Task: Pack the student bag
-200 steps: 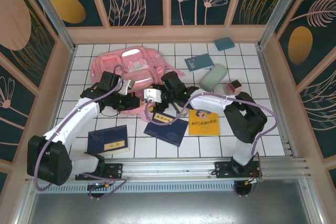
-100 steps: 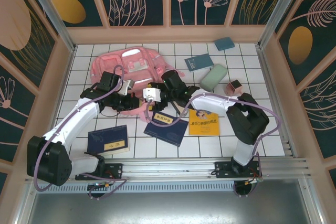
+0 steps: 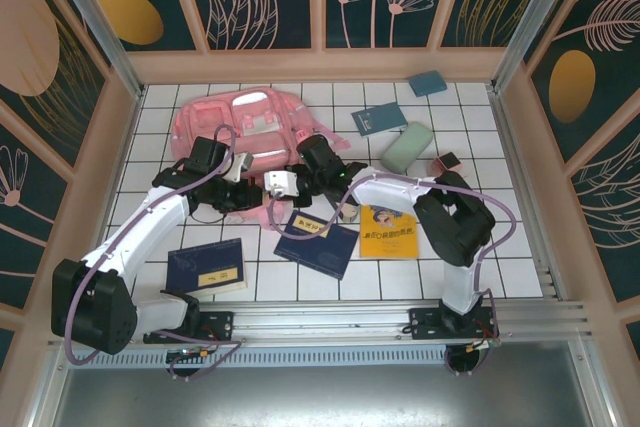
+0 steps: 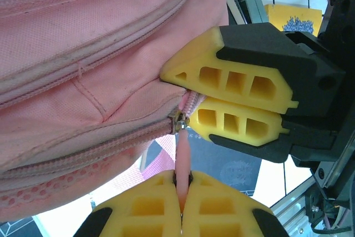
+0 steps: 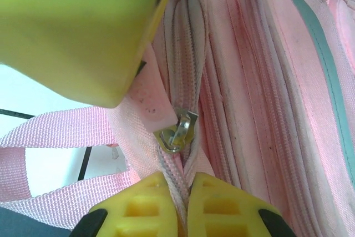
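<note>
Student bag: pink, lying flat on the far-left part of the desk, with its near edge between the two tools.
Zip slider: metal, on the zip track at that near edge. How far the track is open cannot be told.
Zip pull: pink strip running straight from the slider to the left tool.
Left tool: pressed together, pinching the zip pull.
Right tool: pressed together on the student bag's fabric edge along the zip, just beside the slider.
Change: a second ago the right tool stood spread at the bag; it has now clamped. The left tool's pinch is unchanged.
Meaning: fabric anchored and pull held, so the zip appears ready to be drawn open. Packing not yet begun.
Surroundings: dark blue books, yellow book and green pouch lie on the desk outside the bag.
</note>
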Motion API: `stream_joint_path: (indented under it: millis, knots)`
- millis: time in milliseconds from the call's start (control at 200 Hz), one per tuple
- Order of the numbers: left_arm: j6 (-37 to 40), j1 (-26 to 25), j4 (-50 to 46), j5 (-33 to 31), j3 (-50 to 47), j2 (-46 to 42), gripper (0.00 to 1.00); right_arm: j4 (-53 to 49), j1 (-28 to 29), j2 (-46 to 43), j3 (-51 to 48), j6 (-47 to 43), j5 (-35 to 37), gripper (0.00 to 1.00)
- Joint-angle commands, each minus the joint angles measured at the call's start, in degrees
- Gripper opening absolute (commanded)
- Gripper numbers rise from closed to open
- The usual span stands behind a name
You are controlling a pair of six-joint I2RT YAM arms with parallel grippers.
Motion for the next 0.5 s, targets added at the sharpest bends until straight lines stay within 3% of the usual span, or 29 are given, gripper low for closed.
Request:
stream_joint_path:
  millis: [0,195,365,495]
  knots:
    - [0.9,-0.4,-1.9,0.8,2.1,-0.6,0.0,0.2,-3.5,-4.0,-2.3,-1.4,2.2,0.0]
    - [0.2,0.1,-0.6,2.3,2.6,-0.7,0.0,-2.5,-4.3,-6.2,-2.7,-4.2,1.3,0.0]
    - [-4.6,0.1,8.4,11.2,0.4,-1.7,0.39,-5.0,-3.5,-5.3,0.2,-1.9,-2.5,0.0]
    - [-9.1,0.1,15.1,12.3,-3.3,-3.8,0.51,-4.8,-3.3,-5.3,0.1,-0.5,-3.4,0.0]
